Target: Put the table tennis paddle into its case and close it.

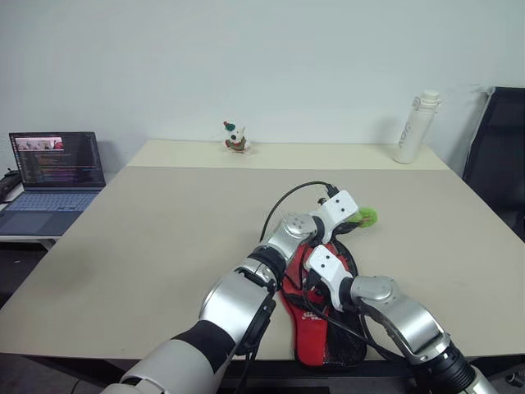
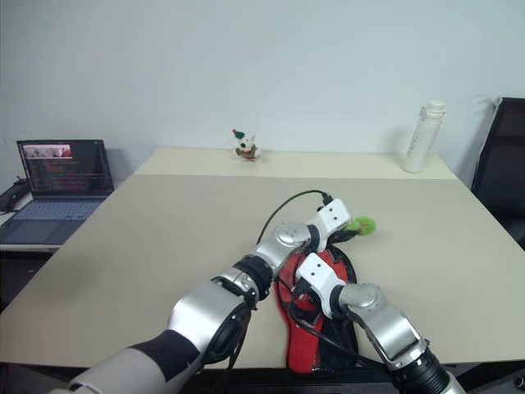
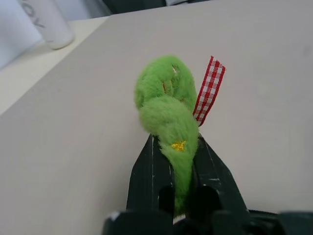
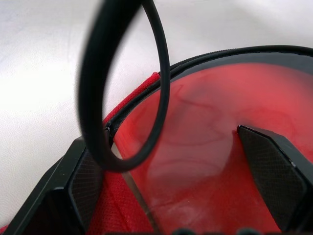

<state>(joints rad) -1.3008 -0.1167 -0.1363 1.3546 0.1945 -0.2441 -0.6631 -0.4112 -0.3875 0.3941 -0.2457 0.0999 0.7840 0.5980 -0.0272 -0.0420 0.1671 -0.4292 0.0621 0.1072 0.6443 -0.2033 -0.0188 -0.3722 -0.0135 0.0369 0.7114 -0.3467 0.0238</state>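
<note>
Left gripper [image 3: 173, 171] pinches green charm [image 3: 164, 103]; right gripper [image 4: 171, 166] wide, apparently over case [image 1: 316, 328].

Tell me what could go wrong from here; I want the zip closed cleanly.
The left tool pinches only the soft green charm, so it could slip or stretch instead of pulling the zip. A black cable hangs between the right tool's open fingers above the red case and could snag.
</note>
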